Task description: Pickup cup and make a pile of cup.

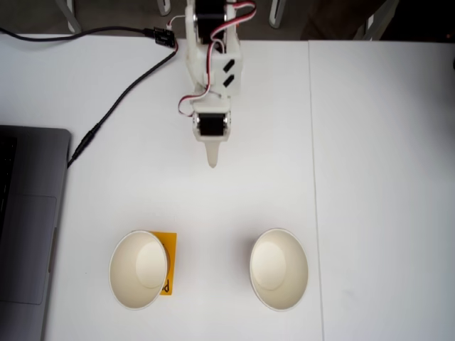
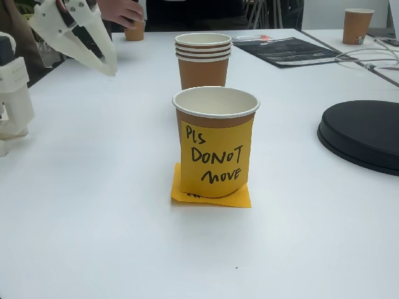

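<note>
One fixed view looks straight down on the white table from above, with the arm's base at the top edge and the gripper pointing down the picture. Another fixed view sits low, close to table height, looking along the tabletop past the near cup bearing a sticky note to the stack of cups behind it. Both fixed views share the arm and these cups: left cup and right cup in the downward view.

an office or meeting room: white tables, laptop, chair legs, printed leaflet
</note>
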### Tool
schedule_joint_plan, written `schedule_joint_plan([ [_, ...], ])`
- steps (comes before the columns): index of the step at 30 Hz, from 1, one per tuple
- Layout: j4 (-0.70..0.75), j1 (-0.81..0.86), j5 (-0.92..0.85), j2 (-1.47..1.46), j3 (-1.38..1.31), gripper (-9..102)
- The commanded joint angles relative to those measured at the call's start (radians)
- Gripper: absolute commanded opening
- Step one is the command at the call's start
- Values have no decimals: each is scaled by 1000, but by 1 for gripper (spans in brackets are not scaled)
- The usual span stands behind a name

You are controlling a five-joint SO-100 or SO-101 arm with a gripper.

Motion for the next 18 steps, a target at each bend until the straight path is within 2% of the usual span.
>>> schedule_joint_plan([
  [1, 2, 8, 8, -115, -222, -7],
  [18, 2, 6, 8, -408, -635, -7],
])
